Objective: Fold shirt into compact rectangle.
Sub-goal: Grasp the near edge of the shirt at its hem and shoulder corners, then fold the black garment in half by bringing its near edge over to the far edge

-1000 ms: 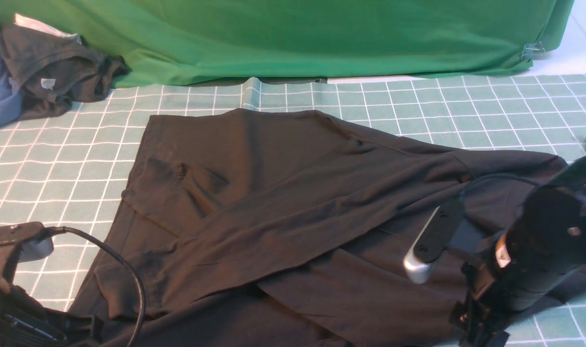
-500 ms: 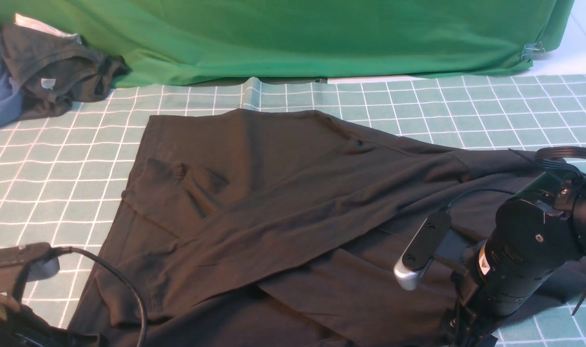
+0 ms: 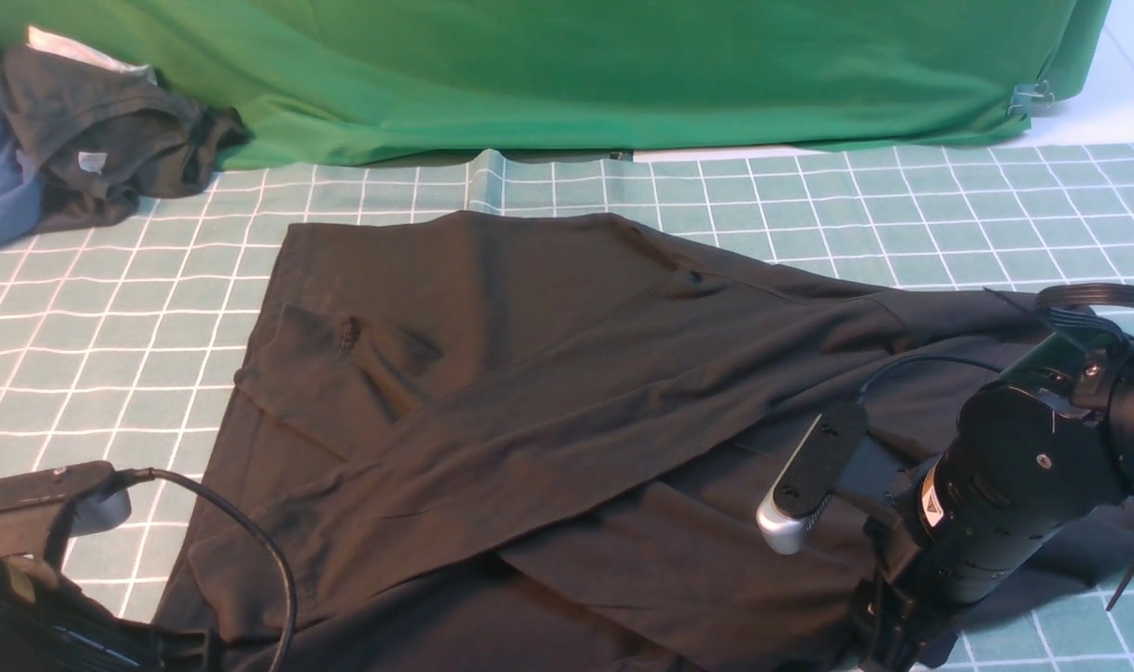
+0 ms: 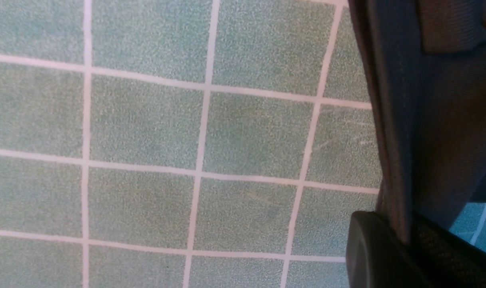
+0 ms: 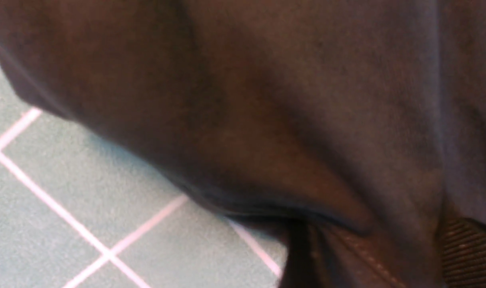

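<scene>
On the gridded green mat [image 3: 623, 187], the left gripper [image 4: 407, 240] pinches the hem of the shirt [image 3: 548, 392]. The right gripper [image 5: 383, 260] straddles another edge; whether it grips, I cannot tell. The shirt lies spread with one side flapped diagonally across. Folding looks barely begun, with no rectangle yet.

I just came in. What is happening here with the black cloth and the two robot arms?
A two-arm robot is folding a black shirt on a green checked mat. The shirt lies partly folded, with one part laid diagonally across the rest. The left gripper is shut on the shirt's near left edge. The right gripper is at the near right edge with fabric between its fingers; whether it has clamped is unclear. The shirt is not yet a compact rectangle.
</scene>
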`<control>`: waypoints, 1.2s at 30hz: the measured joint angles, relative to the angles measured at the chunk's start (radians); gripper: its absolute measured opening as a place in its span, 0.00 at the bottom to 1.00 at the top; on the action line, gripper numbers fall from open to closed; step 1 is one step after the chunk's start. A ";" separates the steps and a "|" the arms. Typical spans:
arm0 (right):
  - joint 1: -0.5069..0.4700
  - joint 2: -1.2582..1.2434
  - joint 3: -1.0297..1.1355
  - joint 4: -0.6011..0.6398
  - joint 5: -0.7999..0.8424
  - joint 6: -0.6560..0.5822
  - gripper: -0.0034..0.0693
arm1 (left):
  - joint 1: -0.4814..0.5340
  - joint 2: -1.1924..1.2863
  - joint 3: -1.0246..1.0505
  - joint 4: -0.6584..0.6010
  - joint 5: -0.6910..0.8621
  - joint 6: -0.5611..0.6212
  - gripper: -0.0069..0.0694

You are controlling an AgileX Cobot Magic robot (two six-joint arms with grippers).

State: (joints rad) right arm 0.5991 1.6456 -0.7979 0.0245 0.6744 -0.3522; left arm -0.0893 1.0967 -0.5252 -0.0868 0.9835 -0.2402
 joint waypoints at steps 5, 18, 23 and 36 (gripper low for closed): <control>0.000 -0.002 -0.001 0.000 0.010 0.000 0.22 | 0.000 0.000 -0.008 0.000 0.004 -0.002 0.11; -0.063 -0.181 -0.077 -0.015 0.098 -0.026 0.09 | 0.000 0.061 -0.371 0.004 0.018 -0.041 0.11; -0.146 -0.177 -0.183 -0.014 0.121 -0.046 0.08 | 0.000 0.182 -0.518 0.001 0.003 -0.046 0.11; -0.264 0.093 -0.493 -0.013 0.137 -0.079 0.08 | 0.124 0.624 -0.958 -0.076 -0.053 -0.046 0.11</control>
State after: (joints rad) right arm 0.3351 1.7386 -1.2907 0.0117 0.8112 -0.4311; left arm 0.0343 1.7208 -1.4833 -0.1632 0.9304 -0.2857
